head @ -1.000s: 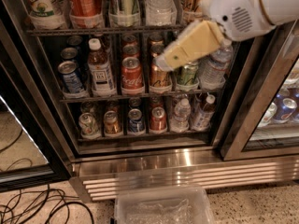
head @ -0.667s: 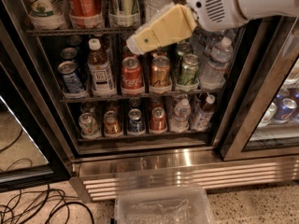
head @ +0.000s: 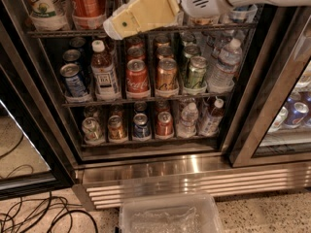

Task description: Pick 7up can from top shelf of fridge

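Item: gripper (head: pixel 121 24), before top shelf (head: pixel 58 32) of fridge (head: pixel 160 174), right of 7up can (head: pixel 41 1) (grip state: cannot tell). Step: approach. Next: probably shift left and align with the can.

The one camera sits close in front of the fridge (head: pixel 160 174), facing into it and tilted down. The floor and a clear bin (head: pixel 170 215) lie at 6 o'clock, and the top shelf (head: pixel 63 33) is cropped at 12 o'clock. The gripper (head: pixel 116 27) shows near 11 o'clock, its arm coming from 1 o'clock.
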`<state>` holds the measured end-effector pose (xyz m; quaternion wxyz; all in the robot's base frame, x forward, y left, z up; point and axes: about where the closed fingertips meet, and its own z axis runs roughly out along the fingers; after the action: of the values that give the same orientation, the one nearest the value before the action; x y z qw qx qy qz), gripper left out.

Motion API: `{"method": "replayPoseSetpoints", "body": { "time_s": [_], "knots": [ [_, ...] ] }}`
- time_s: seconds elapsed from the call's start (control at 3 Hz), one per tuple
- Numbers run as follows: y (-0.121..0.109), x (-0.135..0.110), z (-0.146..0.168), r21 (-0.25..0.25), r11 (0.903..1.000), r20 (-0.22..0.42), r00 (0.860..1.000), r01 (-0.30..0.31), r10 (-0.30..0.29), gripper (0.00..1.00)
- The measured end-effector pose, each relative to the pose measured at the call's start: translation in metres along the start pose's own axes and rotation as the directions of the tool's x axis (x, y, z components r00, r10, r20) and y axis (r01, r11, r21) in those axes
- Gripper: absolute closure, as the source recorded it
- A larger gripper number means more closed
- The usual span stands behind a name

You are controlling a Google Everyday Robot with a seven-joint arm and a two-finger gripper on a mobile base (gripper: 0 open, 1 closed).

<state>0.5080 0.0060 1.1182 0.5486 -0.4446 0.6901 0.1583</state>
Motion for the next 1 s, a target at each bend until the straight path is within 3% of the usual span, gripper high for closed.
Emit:
{"method": "replayPoseSetpoints", "body": {
  "time_s": [0.33,0.67,1.0],
  "knots": [
    [0.013,-0.015,0.016,0.0,0.9999,0.028,0.999,-0.017,0.017,0.0],
    [0.044,-0.044,0.046,-0.006,0.9975,0.107,0.992,-0.07,0.07,0.0],
    [0.067,-0.066,0.074,0.006,0.9913,0.176,0.976,-0.131,0.128,0.0]
  ]
}}
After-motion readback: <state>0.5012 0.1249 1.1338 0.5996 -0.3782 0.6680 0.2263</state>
